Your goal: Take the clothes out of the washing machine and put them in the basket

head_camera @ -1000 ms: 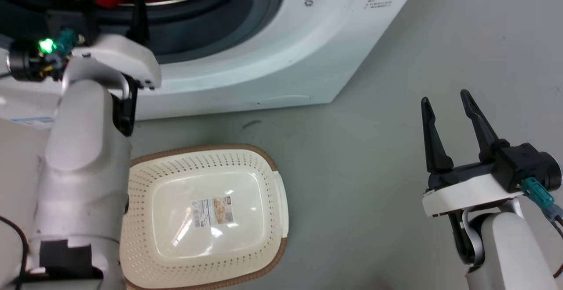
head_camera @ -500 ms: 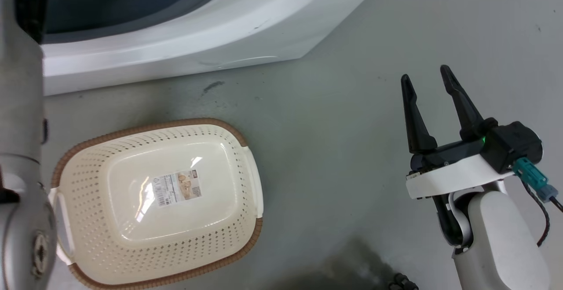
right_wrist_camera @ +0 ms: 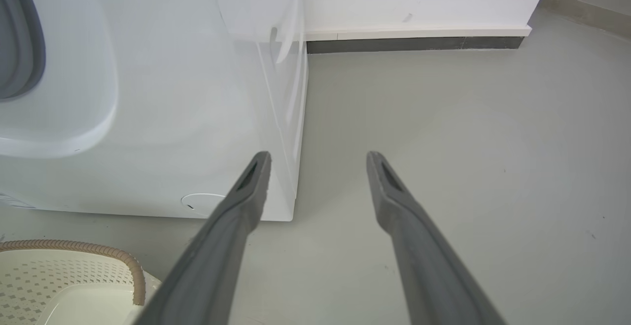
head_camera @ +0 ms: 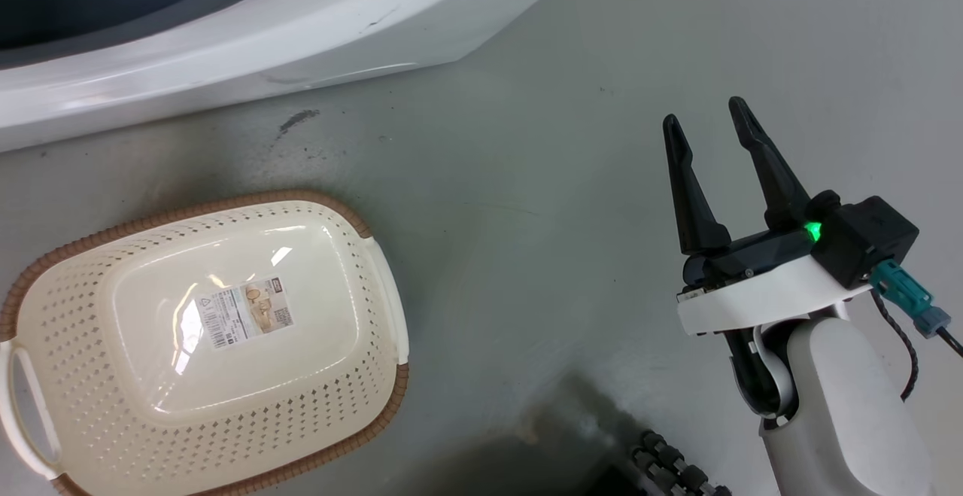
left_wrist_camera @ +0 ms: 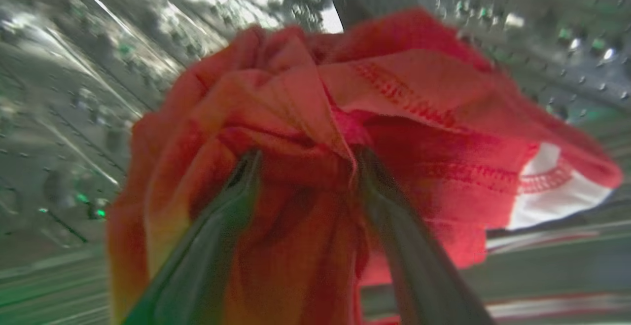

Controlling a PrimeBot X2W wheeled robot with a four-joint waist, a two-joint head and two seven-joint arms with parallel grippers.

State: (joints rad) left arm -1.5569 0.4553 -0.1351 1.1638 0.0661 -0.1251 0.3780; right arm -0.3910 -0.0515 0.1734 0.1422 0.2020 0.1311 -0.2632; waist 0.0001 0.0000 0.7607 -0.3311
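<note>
In the left wrist view my left gripper (left_wrist_camera: 308, 155) is inside the washing machine's perforated steel drum (left_wrist_camera: 74, 118). Its fingers stand apart, pushed into the bunched red clothes (left_wrist_camera: 419, 98), which have white trim at the right. The picture is blurred. The washing machine (head_camera: 301, 14) runs along the head view's top left; its white front (right_wrist_camera: 172, 93) is in the right wrist view too. The cream basket (head_camera: 226, 206) with a brown rim sits on the floor at lower left, nothing in it. My right gripper (head_camera: 703, 111) hangs open over bare floor at the right, nothing between its fingers (right_wrist_camera: 319, 155).
The floor is grey, with a dark scuff (head_camera: 297, 120) near the washer's base. My base's dark ribbed wheel (head_camera: 669, 466) shows at the bottom edge. A white wall with a dark skirting (right_wrist_camera: 414, 44) stands beyond the washer's corner. The basket's rim (right_wrist_camera: 74, 248) is at lower left.
The head camera has swung, so the washer and basket slid toward the left of the picture and my left arm left that view. The right gripper stays open.
</note>
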